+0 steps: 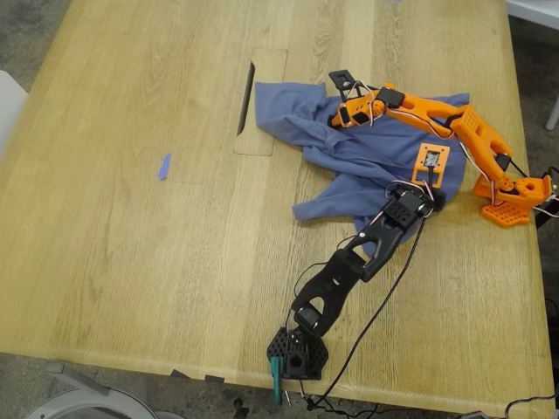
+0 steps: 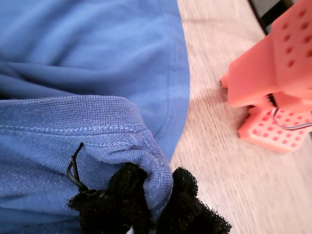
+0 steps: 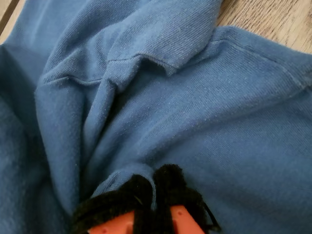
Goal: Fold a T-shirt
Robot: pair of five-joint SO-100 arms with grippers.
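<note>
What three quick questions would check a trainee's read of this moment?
1. True or false: my first pincer is shut on a ribbed edge of the T-shirt.
2. The small blue scrap lies: A) on the T-shirt; B) on the bare table, apart from the shirt; C) in a pincer.
3. Short answer: what is my second pincer gripping?

Key: 1 true; 2 B; 3 a bunched fold of the T-shirt.
</note>
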